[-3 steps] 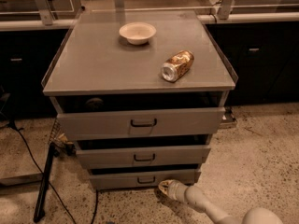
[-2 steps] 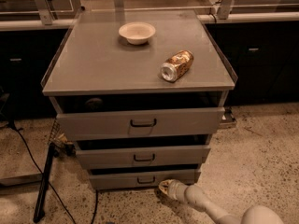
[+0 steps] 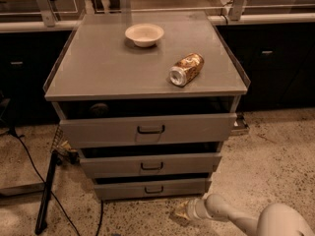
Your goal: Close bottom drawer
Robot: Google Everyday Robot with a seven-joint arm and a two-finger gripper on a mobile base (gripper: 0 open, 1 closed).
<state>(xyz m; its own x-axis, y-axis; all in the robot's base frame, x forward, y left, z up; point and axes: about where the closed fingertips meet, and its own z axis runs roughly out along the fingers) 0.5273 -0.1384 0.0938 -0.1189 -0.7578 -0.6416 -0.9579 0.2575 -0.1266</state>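
Observation:
The grey cabinet (image 3: 147,73) has three drawers, each pulled out a little with a dark gap above it. The bottom drawer (image 3: 113,190) is the lowest and shortest grey front, with a small dark loop handle (image 3: 154,189) at its centre. My gripper (image 3: 183,211) is low near the floor, just below and right of the bottom drawer's front, at the end of my white arm (image 3: 236,218) that comes in from the lower right. It looks close to the drawer front, and contact cannot be told.
A white bowl (image 3: 144,34) and a can lying on its side (image 3: 186,69) rest on the cabinet top. A dark pole (image 3: 47,193) and cables (image 3: 29,156) lie on the speckled floor at the left. Dark cabinets stand behind.
My gripper and arm have drawn back a little from the bottom drawer's front, toward the lower right. The drawers look unchanged.

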